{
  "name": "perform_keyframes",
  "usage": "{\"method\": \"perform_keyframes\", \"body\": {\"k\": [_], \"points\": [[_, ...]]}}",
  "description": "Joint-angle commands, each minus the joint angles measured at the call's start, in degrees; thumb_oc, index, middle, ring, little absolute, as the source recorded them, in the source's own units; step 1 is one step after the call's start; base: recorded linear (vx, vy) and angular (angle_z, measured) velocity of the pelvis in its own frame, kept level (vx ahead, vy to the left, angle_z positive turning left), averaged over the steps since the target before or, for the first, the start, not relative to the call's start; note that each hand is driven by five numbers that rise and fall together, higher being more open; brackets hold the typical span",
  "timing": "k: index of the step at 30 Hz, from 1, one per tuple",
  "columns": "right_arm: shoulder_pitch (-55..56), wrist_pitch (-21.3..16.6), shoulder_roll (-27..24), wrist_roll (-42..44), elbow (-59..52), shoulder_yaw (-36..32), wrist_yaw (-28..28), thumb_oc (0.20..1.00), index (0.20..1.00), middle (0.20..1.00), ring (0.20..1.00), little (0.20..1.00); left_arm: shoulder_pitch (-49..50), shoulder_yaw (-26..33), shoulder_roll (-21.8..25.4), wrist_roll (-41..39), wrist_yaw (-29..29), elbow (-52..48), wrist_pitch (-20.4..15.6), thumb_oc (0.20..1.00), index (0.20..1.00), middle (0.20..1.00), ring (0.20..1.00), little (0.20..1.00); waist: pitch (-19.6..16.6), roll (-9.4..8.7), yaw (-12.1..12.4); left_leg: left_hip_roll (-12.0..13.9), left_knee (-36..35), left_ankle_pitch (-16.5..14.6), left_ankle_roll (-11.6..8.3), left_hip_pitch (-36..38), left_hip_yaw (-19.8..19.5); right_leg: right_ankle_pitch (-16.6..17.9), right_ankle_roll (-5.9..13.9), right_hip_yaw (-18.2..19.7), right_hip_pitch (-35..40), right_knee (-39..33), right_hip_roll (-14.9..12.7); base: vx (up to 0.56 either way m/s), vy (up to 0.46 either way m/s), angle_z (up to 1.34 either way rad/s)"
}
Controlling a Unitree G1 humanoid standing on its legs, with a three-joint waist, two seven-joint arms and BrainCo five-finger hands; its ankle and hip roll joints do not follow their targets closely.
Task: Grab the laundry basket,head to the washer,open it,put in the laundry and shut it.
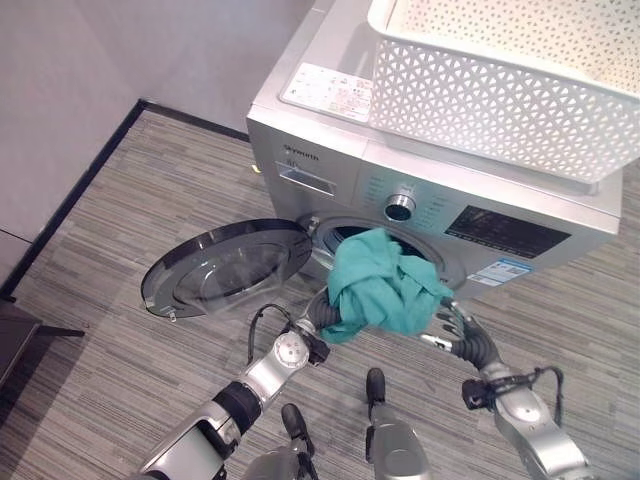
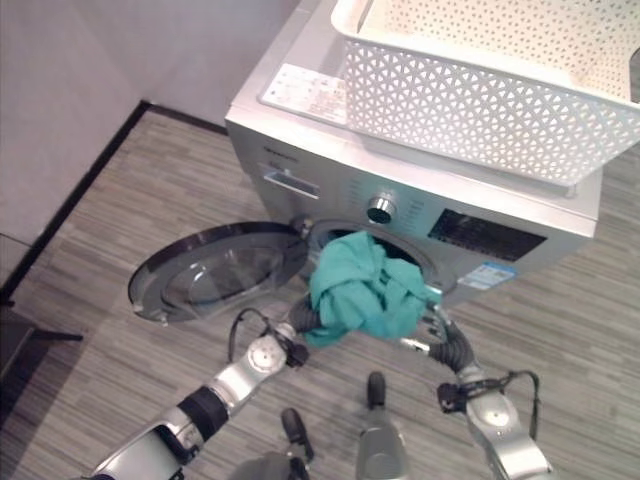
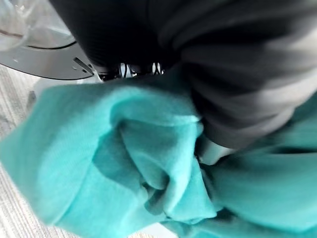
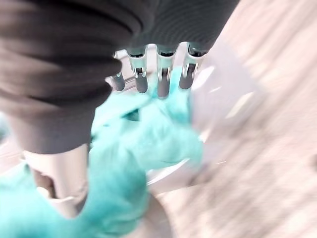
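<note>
Fingers: left hand [image 1: 318, 318] fingers buried in the teal cloth [image 1: 380, 285], gripping it; right hand [image 1: 462, 335] fingers extended against the bundle at 4 o'clock. Cloth: bunched in front of the washer [image 1: 330, 140] opening; best pushed deep, clear of the open door [image 1: 225, 265]. Basket [image 1: 500, 90]: on washer, apparently empty.

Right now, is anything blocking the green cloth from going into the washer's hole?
Nothing visible is. The washer door is swung wide open to the robot's left, and the teal cloth already bunches right at the round drum opening, held by the left hand.
</note>
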Motion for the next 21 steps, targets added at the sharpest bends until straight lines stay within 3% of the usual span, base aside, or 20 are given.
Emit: {"method": "perform_keyframes", "body": {"k": [1,4,9,14,20,21], "points": [[2.1,-2.1,0.7,-2.6,3.5,-2.6,1.8,1.0,1.0,1.0,1.0,1.0,-0.7,1.5,-2.4,1.7,0.6,-0.9,-4.3,0.2,0.2,0.2,0.2,0.2,-2.7,-0.53,0.3,2.7,0.2,-0.3,-2.95,-2.3,-5.3,-5.1,2.59,0.1,-1.4,5.1,-2.0,0.0,0.047,0.01],[2.6,-0.5,3.7,-6.8,16.4,-1.9,1.9,1.0,1.0,1.0,1.0,1.0,0.8,3.1,-1.6,2.6,-0.2,-0.8,-4.4,0.2,0.2,0.2,0.2,0.2,-2.4,-0.97,0.4,2.1,0.2,-0.8,-2.59,-2.1,-5.1,-4.9,2.96,0.2,-1.4,5.2,-2.5,0.0,0.058,0.01],[-1.0,0.7,9.5,-5.2,33.9,-1.2,0.9,1.0,1.0,1.0,1.0,1.0,0.8,3.4,-2.2,2.7,0.2,0.6,-4.5,0.2,0.2,0.2,0.2,0.2,-1.9,-1.41,0.4,0.9,1.4,-2.4,-1.71,-1.9,-4.4,-4.4,3.63,1.5,-1.6,5.5,-3.4,-0.01,0.072,-0.04],[-3.4,0.9,11.7,-4.6,38.5,0.1,0.5,1.0,1.0,1.0,1.0,1.0,-0.1,3.0,-2.8,2.0,0.4,1.4,-4.6,0.2,0.2,0.2,0.2,0.2,-1.0,-1.99,0.0,-0.3,6.3,-5.6,-0.32,-3.4,-2.9,-4.0,4.28,4.6,-3.4,7.2,-4.5,-0.02,0.135,-0.25],[-5.1,0.2,13.0,-1.3,39.0,0.3,-0.8,1.0,1.0,1.0,1.0,1.0,-2.5,0.6,-5.0,0.5,1.1,4.2,-4.9,0.2,0.2,0.2,0.2,0.2,1.6,-2.7,-1.9,-1.2,11.0,-8.3,1.51,-4.8,-2.2,-4.7,4.31,9.1,-9.4,17.3,-5.1,-0.05,0.111,-0.22],[-6.4,-0.1,13.4,0.4,39.3,1.0,-1.4,1.0,1.0,1.0,1.0,1.0,-3.6,0.9,-5.9,-0.8,2.2,6.0,-5.1,0.2,0.2,0.2,0.2,0.2,3.0,-3.62,-2.6,-0.8,12.1,-9.3,1.8,-5.3,-0.8,-4.5,4.39,9.7,-12.2,19.5,-4.5,0.02,0.079,-0.27]]}}
